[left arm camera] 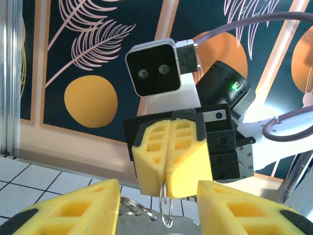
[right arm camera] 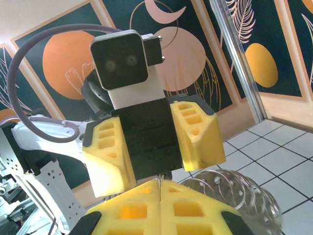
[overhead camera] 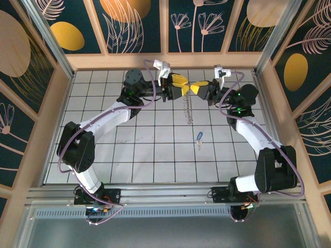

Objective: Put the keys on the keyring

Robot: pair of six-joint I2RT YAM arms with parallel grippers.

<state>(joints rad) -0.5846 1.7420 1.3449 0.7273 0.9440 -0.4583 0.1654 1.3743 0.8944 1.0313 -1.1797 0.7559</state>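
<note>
Silvery and limp, the keyring point(overhead camera: 187, 110) dangles from my right claw point(left arm camera: 168, 188), which is pressed together on its top link at the far middle. My left claw point(overhead camera: 182, 85) stands spread beside it. The key point(overhead camera: 199, 136) lies nearer on the table point(overhead camera: 129, 150). It looks tiny, light and slippery, so I'd pinch its blue head.

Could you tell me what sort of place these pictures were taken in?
Probably a purpose-built robot test cell: a white gridded table boxed in by wooden-framed panels painted with leaves and orange discs, with a left arm and right arm bolted to a metal rail at its near edge.
</note>
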